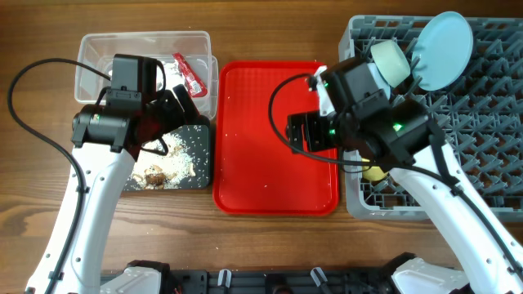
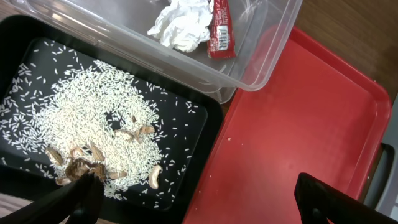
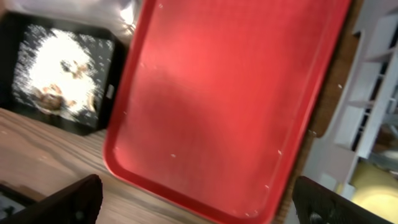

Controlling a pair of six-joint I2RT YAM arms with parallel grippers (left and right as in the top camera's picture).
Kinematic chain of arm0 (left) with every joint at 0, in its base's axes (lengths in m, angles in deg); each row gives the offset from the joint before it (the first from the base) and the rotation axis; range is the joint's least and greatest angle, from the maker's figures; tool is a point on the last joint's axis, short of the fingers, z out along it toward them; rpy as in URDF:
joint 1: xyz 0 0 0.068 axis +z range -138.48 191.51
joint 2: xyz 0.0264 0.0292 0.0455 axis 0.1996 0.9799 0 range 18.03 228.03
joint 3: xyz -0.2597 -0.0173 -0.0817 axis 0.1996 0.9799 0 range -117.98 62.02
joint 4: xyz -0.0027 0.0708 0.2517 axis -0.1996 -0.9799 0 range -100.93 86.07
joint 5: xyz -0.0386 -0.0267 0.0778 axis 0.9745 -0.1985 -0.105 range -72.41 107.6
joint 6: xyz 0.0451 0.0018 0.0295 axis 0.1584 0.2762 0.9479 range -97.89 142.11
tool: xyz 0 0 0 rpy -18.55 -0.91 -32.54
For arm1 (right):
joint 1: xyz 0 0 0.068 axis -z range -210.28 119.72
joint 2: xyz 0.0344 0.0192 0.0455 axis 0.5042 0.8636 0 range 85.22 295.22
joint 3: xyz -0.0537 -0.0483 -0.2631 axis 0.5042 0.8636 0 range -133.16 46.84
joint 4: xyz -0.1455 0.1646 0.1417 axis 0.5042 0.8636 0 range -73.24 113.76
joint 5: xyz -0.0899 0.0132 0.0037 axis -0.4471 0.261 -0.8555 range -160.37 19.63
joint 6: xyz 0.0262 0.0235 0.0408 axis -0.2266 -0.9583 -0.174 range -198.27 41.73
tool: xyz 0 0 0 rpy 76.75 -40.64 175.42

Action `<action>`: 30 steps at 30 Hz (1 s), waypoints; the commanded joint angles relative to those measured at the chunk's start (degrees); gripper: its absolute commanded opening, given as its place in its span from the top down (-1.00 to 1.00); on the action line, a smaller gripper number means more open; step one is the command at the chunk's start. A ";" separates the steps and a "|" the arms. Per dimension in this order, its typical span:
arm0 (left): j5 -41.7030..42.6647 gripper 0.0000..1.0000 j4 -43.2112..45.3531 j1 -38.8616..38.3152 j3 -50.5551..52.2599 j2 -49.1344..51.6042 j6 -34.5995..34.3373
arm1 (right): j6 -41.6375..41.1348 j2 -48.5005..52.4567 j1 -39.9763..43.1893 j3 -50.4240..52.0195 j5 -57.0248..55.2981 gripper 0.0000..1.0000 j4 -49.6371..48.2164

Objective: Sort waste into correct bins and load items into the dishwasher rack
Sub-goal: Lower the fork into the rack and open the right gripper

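The clear tub holds the red-and-white wrapper and the crumpled tissue. The black tray in front of it holds white rice and brown food scraps. The grey dishwasher rack at the right holds the upright pale blue plate, a mint green bowl and the yellow cup. My left gripper is open and empty above the black tray's right edge. My right gripper is open and empty above the red tray. The fork and spoon are not visible.
The flat red tray lies between the bins and the rack with only a few crumbs on it. Bare wooden table runs along the front. My right arm covers the rack's left part.
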 commanded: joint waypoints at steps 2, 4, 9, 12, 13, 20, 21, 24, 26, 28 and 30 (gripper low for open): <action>-0.96 -1.00 -0.02 0.48 -0.79 -1.03 0.07 | 1.49 -0.24 0.04 -0.63 -3.28 -0.99 -0.26; -0.98 -1.00 -0.04 0.48 -0.79 -1.03 0.04 | 1.46 -0.02 0.04 -0.63 -3.28 -0.99 -0.24; -0.98 -1.00 -0.02 0.48 -0.79 -1.03 0.04 | 1.44 0.13 0.04 -0.63 -3.28 -0.99 -0.24; -0.98 -1.00 -0.02 0.48 -0.79 -1.03 0.07 | 1.42 0.13 0.04 -0.63 -3.30 -0.99 -2.25; -0.98 -1.00 -0.02 0.48 -0.79 -1.03 0.07 | 1.44 0.13 0.09 -0.63 -3.32 -0.99 -3.41; -0.98 -1.00 -0.02 0.48 -0.79 -1.03 0.07 | 3.08 -2.23 1.01 1.31 -10.69 -0.99 -15.63; -0.98 -1.00 -0.02 0.48 -0.79 -1.03 0.04 | 5.90 -3.21 1.03 2.16 -10.60 -0.99 -17.92; -0.98 -1.00 -0.04 0.48 -0.79 -1.03 0.04 | 13.18 -7.10 1.09 6.21 -10.58 -0.99 -26.27; -0.98 -1.00 -0.04 0.48 -0.79 -1.03 0.07 | 15.10 -9.92 1.75 9.75 -10.49 -1.00 -31.50; -0.98 -1.00 -0.04 0.48 -0.79 -1.03 0.04 | 15.06 -13.86 3.93 15.15 -7.93 -1.00 -37.77; -0.96 -1.00 -0.04 0.48 -0.79 -1.03 0.07 | 15.08 -17.27 6.38 19.93 -4.13 -1.00 -42.27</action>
